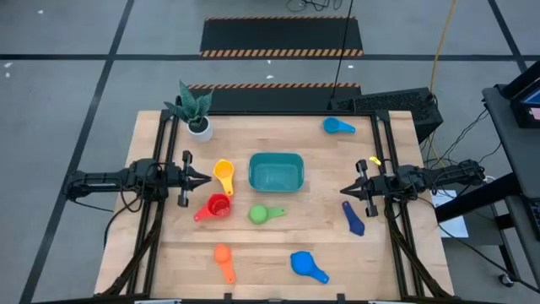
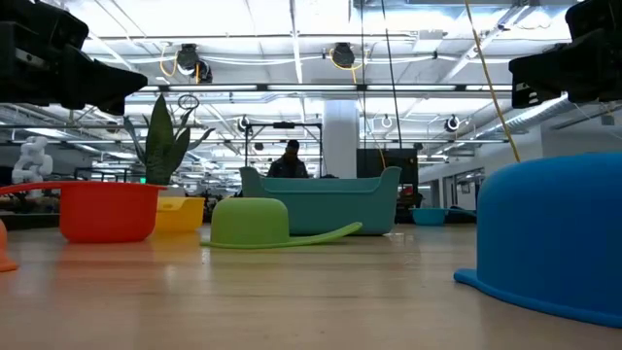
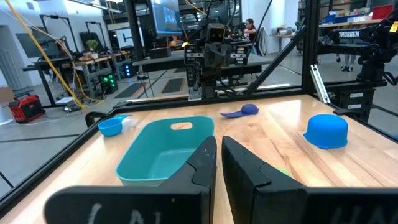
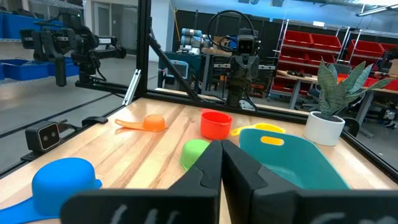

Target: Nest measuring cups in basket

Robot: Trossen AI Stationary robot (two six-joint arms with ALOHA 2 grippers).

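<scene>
The left pincer has its dark fingers nearly touching, empty, right before the teal basket. On the wooden desk beyond sit a light blue cup, a dark blue cup and an upturned blue cup. The other arm faces in from the far edge.

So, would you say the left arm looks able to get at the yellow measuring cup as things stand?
Probably yes: the yellow cup sits on bare table just ahead of the shut left gripper, with nothing between them; the red cup and basket lie off to the sides.
</scene>
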